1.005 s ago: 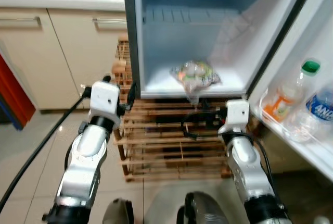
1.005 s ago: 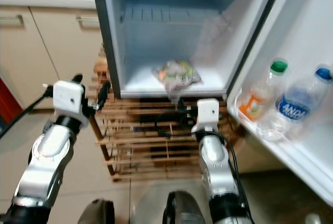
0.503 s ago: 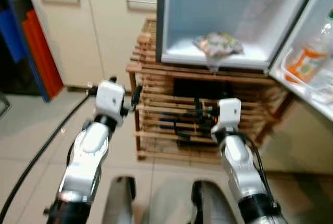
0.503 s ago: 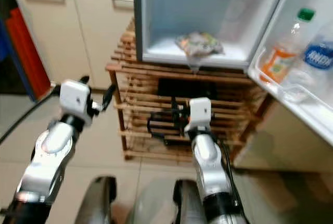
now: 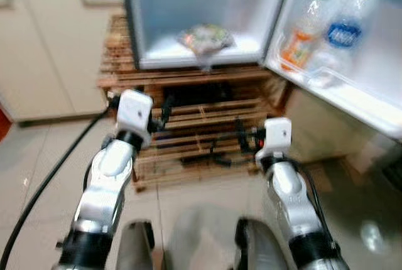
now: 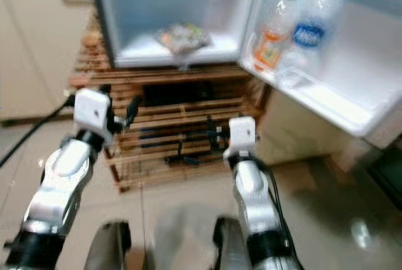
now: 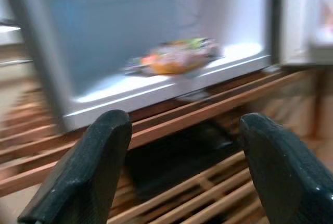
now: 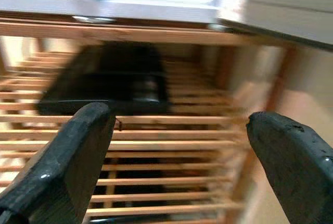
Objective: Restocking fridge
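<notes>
I am holding both arms low in front of me, the left gripper (image 7: 177,172) and the right gripper (image 8: 177,156) each spread wide and carrying nothing. At twelve o'clock the slatted wooden rack (image 5: 188,132) is supporting the fridge (image 5: 195,12), open, with smooth white walls. A crinkly bag of produce (image 5: 204,36) is lying on its floor. At two o'clock the door shelf (image 5: 339,88) is carrying clear plastic bottles (image 5: 342,31). I judge I should steady the blurred view before fetching stock.
</notes>
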Motion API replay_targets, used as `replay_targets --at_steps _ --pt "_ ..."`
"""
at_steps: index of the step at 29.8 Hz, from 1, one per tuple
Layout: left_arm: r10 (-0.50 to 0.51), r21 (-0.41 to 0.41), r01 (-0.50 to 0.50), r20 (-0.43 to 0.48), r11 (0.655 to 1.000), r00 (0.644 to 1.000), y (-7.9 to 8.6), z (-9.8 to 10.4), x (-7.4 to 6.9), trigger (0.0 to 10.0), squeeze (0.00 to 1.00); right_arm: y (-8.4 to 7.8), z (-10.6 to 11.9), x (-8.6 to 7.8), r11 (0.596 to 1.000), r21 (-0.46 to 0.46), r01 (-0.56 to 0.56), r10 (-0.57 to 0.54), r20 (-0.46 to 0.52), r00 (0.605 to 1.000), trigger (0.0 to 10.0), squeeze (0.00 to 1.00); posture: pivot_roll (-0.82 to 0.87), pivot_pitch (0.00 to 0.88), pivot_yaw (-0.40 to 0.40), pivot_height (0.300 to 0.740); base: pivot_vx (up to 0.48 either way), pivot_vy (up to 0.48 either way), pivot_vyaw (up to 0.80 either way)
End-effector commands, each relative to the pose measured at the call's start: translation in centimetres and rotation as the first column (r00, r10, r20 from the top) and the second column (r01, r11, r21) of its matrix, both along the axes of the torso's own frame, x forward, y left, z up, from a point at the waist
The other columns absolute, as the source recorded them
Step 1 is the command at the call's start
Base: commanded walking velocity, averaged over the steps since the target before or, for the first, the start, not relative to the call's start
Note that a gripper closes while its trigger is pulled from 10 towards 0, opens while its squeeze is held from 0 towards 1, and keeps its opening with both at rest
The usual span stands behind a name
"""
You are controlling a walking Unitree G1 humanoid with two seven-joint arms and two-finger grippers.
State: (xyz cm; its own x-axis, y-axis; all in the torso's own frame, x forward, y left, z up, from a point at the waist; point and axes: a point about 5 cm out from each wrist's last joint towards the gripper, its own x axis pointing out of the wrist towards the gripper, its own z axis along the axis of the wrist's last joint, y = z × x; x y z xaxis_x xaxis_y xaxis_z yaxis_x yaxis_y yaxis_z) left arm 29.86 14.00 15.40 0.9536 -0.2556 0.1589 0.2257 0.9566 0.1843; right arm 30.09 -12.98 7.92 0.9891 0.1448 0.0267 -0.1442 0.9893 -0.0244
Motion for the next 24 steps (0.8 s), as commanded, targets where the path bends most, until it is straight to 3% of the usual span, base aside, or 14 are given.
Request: replay_targets --at_steps 1,4,11,18,24 --pt "0.032 -0.003 -0.032 0.037 0.999 0.999 0.8 0.8 0.2 10.0 0.0 0.1 0.5 0.3 1.0 0.005 0.001 -0.001 0.028 1.0 10.0 0.0 -0.04 0.0 -0.031 0.591 0.307 0.368 0.0" --pt "0.034 -0.003 -0.034 0.055 0.999 0.998 0.7 1.1 0.2 10.0 0.0 0.1 0.5 0.4 1.0 0.005 0.0 0.0 0.027 1.0 10.0 0.0 -0.04 0.0 -0.031 0.591 0.31 0.365 0.0" --pt "-0.002 0.008 0.001 0.188 1.0 0.982 -0.3 3.7 0.1 10.0 0.0 0.5 0.6 0.5 1.0 0.012 -0.028 0.027 0.035 0.999 10.0 0.0 -0.04 0.0 -0.034 0.591 0.318 0.361 0.0" --pt "-0.006 -0.005 0.007 0.199 1.0 0.98 -0.3 4.0 0.1 10.0 0.0 1.0 0.7 0.5 0.998 0.025 -0.061 0.06 0.037 0.998 10.0 0.0 -0.04 0.0 -0.036 0.591 0.319 0.358 0.0" --pt "-0.03 0.039 0.022 0.196 0.999 0.98 -0.9 4.3 0.4 10.0 0.0 1.2 0.6 0.5 0.997 0.024 -0.076 0.075 0.029 0.997 10.0 0.0 -0.04 0.0 -0.039 0.591 0.476 0.0 0.0"
